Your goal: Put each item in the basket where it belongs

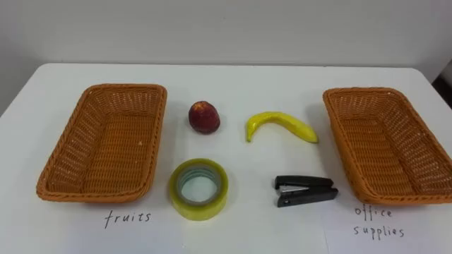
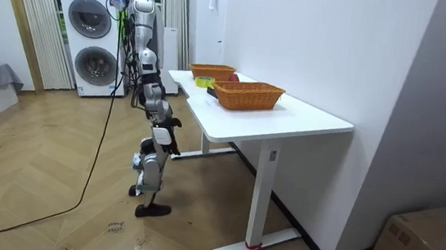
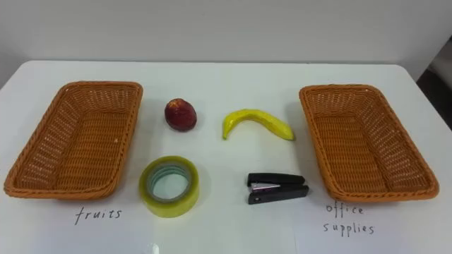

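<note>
On the white table (image 1: 240, 77) a red apple (image 1: 203, 116) and a yellow banana (image 1: 281, 125) lie in the middle, side by side. Nearer to me sit a roll of yellowish tape (image 1: 198, 188), lying flat, and a black stapler (image 1: 305, 190). An empty wicker basket (image 1: 67, 180) stands at the left over the handwritten word "fruits" (image 1: 128, 218). A second empty wicker basket (image 1: 339, 130) stands at the right over "office supplies" (image 1: 378, 221). In the room view I stand at the table's long side, my right hand (image 2: 174, 124) hanging low below the tabletop.
A white wall runs just behind the table's far edge. In the room view two stacked washing machines (image 2: 92, 38) and a curtain stand behind me, wooden floor lies all around, and a cardboard box (image 2: 433, 244) sits at the room view's right.
</note>
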Robot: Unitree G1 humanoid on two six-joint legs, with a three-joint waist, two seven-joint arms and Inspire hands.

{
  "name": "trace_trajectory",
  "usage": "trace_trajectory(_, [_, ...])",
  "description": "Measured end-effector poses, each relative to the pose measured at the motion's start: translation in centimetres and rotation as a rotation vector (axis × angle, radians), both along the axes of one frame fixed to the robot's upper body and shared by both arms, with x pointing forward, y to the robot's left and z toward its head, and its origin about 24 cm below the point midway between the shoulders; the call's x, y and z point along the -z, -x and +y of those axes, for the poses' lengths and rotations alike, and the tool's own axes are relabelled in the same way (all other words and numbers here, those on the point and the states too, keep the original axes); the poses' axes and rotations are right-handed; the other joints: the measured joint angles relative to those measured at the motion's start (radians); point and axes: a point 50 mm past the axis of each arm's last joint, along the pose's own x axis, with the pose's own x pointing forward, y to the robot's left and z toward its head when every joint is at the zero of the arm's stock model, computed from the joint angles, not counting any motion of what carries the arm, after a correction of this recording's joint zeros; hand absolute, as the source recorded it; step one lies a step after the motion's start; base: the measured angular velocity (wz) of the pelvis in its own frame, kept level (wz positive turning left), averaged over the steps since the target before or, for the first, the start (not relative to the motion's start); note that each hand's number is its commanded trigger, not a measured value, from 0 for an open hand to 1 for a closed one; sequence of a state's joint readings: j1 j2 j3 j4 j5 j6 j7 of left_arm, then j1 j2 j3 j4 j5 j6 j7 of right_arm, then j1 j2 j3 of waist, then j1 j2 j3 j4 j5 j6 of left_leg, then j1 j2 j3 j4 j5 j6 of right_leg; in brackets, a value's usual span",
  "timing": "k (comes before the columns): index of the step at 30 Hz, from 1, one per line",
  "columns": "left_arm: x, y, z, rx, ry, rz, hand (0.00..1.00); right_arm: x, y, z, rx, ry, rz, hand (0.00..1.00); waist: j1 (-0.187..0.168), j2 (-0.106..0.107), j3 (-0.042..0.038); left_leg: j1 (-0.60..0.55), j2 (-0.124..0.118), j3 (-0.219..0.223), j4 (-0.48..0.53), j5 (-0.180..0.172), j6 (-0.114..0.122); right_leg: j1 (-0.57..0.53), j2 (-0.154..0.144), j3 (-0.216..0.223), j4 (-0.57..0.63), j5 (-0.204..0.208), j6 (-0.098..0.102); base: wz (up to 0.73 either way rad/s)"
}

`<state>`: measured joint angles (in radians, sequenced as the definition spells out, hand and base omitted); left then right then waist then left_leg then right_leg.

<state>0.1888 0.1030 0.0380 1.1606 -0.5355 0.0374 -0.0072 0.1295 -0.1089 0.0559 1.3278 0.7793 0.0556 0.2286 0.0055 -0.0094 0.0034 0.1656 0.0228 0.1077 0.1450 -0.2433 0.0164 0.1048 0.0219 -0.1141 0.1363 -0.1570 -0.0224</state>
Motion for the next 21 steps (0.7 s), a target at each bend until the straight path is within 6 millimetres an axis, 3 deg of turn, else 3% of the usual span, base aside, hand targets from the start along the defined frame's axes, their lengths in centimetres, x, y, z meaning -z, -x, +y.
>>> trace_trajectory(21, [0.0,0.13,0.1,0.007,0.01,0.001,0.0,0.0,-0.21,-0.29,-0.041,0.028,0.025,0.0,-0.001,0.0,-0.0002,-0.001,0.0,0.005,-0.001,0.0,0.0,0.0,0.002,0.015,0.001,-0.001,0.001,0.0])
